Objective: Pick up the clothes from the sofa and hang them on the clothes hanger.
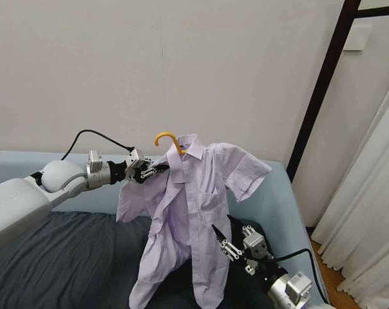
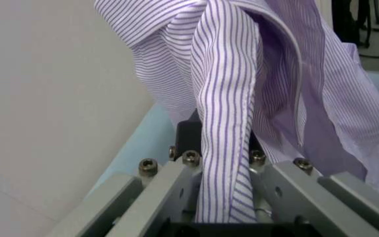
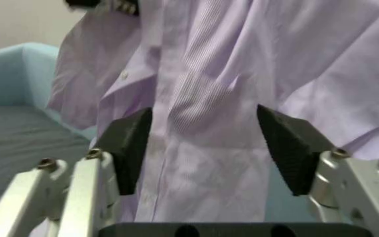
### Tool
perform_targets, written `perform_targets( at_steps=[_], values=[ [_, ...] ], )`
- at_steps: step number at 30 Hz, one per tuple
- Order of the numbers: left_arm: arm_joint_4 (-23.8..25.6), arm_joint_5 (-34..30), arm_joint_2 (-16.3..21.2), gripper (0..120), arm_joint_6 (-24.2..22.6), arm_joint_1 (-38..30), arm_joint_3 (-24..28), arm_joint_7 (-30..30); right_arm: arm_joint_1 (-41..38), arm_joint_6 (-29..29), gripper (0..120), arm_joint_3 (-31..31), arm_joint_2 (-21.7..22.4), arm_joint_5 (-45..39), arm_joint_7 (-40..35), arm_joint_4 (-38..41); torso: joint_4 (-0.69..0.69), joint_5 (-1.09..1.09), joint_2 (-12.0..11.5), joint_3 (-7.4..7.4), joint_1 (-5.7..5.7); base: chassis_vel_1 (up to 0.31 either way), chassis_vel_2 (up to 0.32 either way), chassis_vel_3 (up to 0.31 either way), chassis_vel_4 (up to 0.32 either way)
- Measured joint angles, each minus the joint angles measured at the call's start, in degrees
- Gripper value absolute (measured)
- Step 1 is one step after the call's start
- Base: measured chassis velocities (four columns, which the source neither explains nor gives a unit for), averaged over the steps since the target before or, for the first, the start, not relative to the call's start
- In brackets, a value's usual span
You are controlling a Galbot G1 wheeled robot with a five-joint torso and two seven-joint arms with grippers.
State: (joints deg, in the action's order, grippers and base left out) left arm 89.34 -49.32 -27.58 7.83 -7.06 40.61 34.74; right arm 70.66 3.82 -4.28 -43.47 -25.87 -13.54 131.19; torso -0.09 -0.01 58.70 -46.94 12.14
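A lilac striped shirt [image 1: 194, 212] hangs in the air on a hanger with a yellow hook [image 1: 166, 138], above the sofa. My left gripper [image 1: 147, 171] is shut on the shirt's shoulder fold, which runs between its fingers in the left wrist view as a striped band of shirt [image 2: 226, 148]. My right gripper [image 1: 223, 243] is open below, close to the shirt's lower front. In the right wrist view its black pads [image 3: 129, 148] stand wide apart with the shirt [image 3: 216, 98] just beyond them.
The light blue sofa [image 1: 272, 199] has a dark grey seat [image 1: 59, 257] below the shirt. A white wall stands behind. A dark vertical pole [image 1: 320, 84] and white curtains [image 1: 368, 212] are to the right.
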Motion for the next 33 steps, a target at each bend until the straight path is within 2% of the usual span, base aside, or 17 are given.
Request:
perform_targets(
  at_steps=[3,5,7,9,13,20,21,26,33],
  values=[
    [-1.0,2.7,-0.6,1,2.2,-1.5,1.2,2.5,-2.2,1.4,84,-1.1,0.0,-6.0,-4.8,-0.4,0.00,0.00,0.0,0.00,0.00,0.000,0.000,0.000,0.000],
    [-1.1,2.8,-0.6,1,2.4,-1.8,1.4,2.7,-2.4,1.5,84,-1.3,0.0,-6.6,-5.3,-0.6,0.00,0.00,0.0,0.00,0.00,0.000,0.000,0.000,0.000],
    [-1.5,2.6,-0.3,1,3.4,-3.3,2.5,4.3,-3.4,2.1,97,-2.0,0.0,-9.7,-8.2,-2.0,-0.01,0.01,0.0,-0.01,0.00,0.000,0.000,0.000,0.000],
    [-2.3,2.4,0.3,1,4.5,-4.0,2.8,5.6,-4.4,2.3,100,-2.5,0.0,-11.0,-9.8,-3.5,0.00,0.01,0.0,0.00,0.00,0.000,0.000,0.000,0.000],
    [-2.5,2.3,1.5,1,5.7,-3.4,2.1,6.6,-6.4,0.3,100,-2.8,0.0,-7.5,-10.5,-7.6,0.01,0.03,0.0,0.00,0.00,0.000,0.000,0.000,0.000],
    [-1.1,3.1,3.9,1,6.1,5.0,-6.3,7.3,-10.9,0.0,100,-1.0,1.5,-5.8,-10.0,-10.4,0.01,-0.01,0.0,0.00,0.00,0.000,0.000,0.000,0.000],
    [-1.1,3.1,3.9,1,6.1,5.0,-6.3,7.3,-10.9,0.0,100,-1.0,1.5,-5.8,-10.0,-10.4,0.01,-0.01,0.0,0.00,0.00,0.000,0.000,0.000,0.000],
    [0.2,3.8,5.1,1,6.1,10.0,-10.4,7.7,-12.6,2.5,90,0.4,2.4,-8.4,-9.2,-10.6,0.00,-0.01,0.0,0.00,0.00,0.000,0.000,0.000,0.000],
    [2.0,4.4,6.5,1,5.9,16.0,-14.9,7.4,-13.7,3.8,60,2.1,2.5,-9.2,-6.4,-11.6,0.00,-0.01,0.0,0.00,0.00,0.000,0.000,0.000,0.000]
  ],
)
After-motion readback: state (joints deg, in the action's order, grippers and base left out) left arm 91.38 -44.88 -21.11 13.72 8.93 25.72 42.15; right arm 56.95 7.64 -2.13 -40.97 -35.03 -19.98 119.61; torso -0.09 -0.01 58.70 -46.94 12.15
